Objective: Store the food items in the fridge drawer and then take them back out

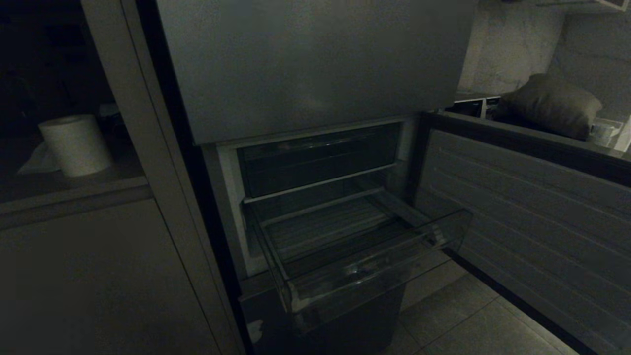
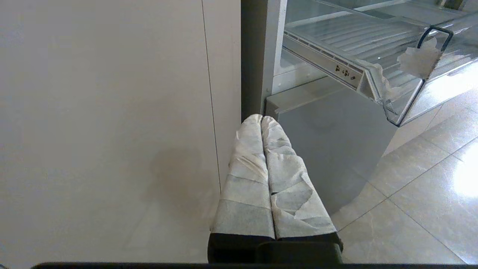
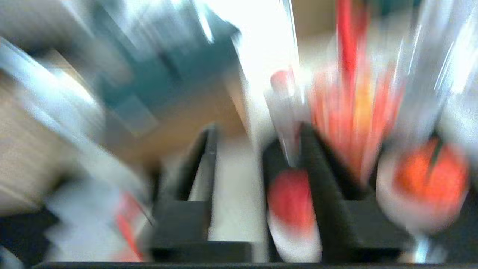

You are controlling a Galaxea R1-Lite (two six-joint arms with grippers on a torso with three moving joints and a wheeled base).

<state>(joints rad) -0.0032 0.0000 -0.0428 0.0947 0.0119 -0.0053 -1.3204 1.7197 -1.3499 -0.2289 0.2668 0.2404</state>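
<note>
drawer point(image 1: 345, 246): pulled out, looks empty, nothing stored yet
left gripper point(image 2: 263, 123): parked low by cabinet, fingers pressed together
right gripper point(image 3: 257, 157): prongs apart, near blurry red food items point(image 3: 291, 198), grip unclear

My head view is very dim and grainy, the fridge drawer point(image 1: 355, 246) barely lit. My left wrist view is bright and sharp, with glare on the floor tiles point(image 2: 463, 179). My right wrist view is heavily motion-blurred, streaked, with blown-out white above.
</note>
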